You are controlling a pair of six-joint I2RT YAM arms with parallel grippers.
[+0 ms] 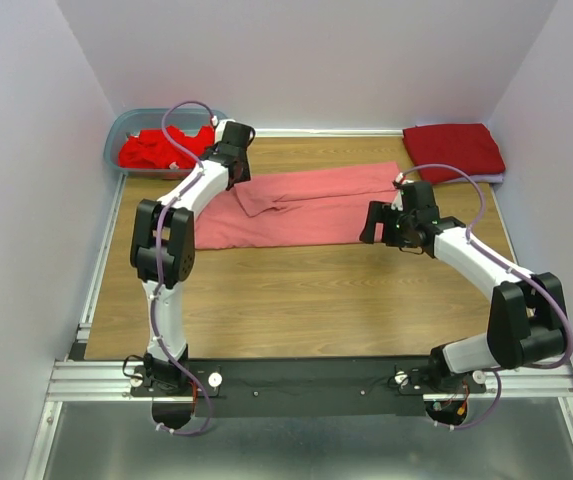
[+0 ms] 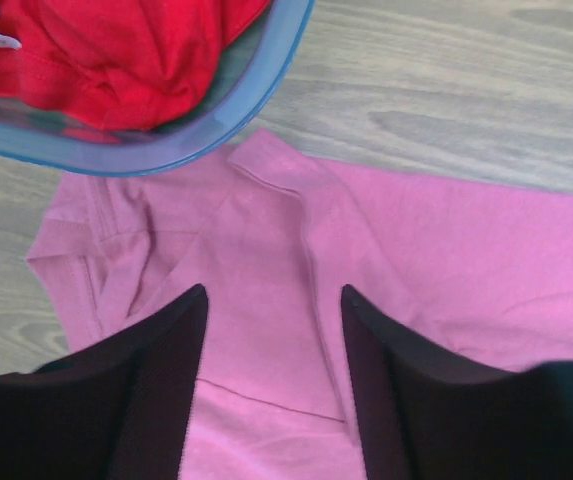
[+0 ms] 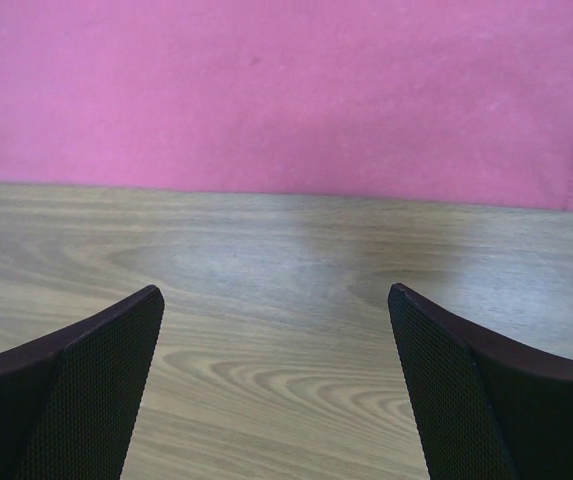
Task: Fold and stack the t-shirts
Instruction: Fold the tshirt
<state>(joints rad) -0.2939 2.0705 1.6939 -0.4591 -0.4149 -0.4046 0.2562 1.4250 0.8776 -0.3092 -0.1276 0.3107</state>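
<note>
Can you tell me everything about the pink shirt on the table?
The pink t-shirt is soft, cotton-looking cloth with stitched hems. It lies flat on the wooden table, folded into a long band, one sleeve lying creased right beside the blue tub. The left gripper hovers above that sleeve, jaws open, holding nothing. The right gripper, jaws open, sits over bare wood just off its near edge.

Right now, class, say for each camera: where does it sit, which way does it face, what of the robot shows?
Top: above and behind the robot, looking down at the table; both arms show.
Left wrist: faces down at the pink shirt and tub; left gripper open.
Right wrist: faces low across wood to the shirt's edge; right gripper open.
Shared: both wrists see the pink shirt.
</note>
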